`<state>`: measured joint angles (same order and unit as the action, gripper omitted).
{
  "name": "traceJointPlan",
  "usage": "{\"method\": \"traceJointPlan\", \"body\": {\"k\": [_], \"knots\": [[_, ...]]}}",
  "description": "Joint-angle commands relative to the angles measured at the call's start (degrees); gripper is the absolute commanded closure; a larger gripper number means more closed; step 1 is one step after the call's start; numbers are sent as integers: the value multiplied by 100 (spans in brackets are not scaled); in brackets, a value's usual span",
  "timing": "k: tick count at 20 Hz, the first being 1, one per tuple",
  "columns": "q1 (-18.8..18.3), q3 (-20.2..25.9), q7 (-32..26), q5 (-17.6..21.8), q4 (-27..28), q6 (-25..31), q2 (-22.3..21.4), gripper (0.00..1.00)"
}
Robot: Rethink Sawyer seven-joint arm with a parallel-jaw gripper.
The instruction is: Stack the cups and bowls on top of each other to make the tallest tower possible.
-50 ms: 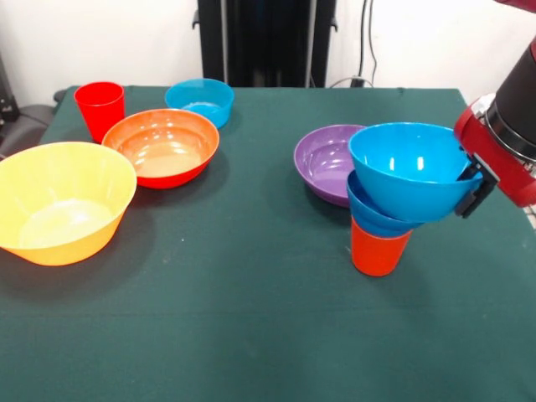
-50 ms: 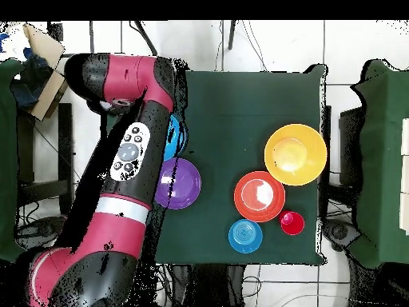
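So far, going left to right, the yellow bowl (image 1: 63, 201), red cup (image 1: 100, 107), orange-red bowl (image 1: 163, 146), teal bowl (image 1: 200, 100) and purple bowl (image 1: 327, 163) lie loose, while the tower (image 1: 394, 197), two blue bowls on the orange cup (image 1: 378, 249), stands rightmost, the gripper (image 1: 474, 189) seemingly clamped on the tilted top bowl's rim.

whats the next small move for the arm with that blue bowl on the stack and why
Probably level the medium blue bowl and settle it before letting go. In the front view it sits tilted on the smaller blue bowl, which rests on the orange cup, and the gripper is at its rim. Released like this, it might slide off.
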<state>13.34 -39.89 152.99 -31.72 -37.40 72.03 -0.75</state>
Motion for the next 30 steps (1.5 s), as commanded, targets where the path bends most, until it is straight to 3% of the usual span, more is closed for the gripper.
{"method": "traceJointPlan", "body": {"k": [1, 5, 14, 30], "knots": [[-92, 479, -511, 594, -199, -15, -68, 100], [-64, 275, -467, 814, -136, 90, -39, 100], [-63, 357, -377, 1035, -124, 174, -86, 100], [-213, 1225, -467, 667, -411, -193, -236, 100]]}}
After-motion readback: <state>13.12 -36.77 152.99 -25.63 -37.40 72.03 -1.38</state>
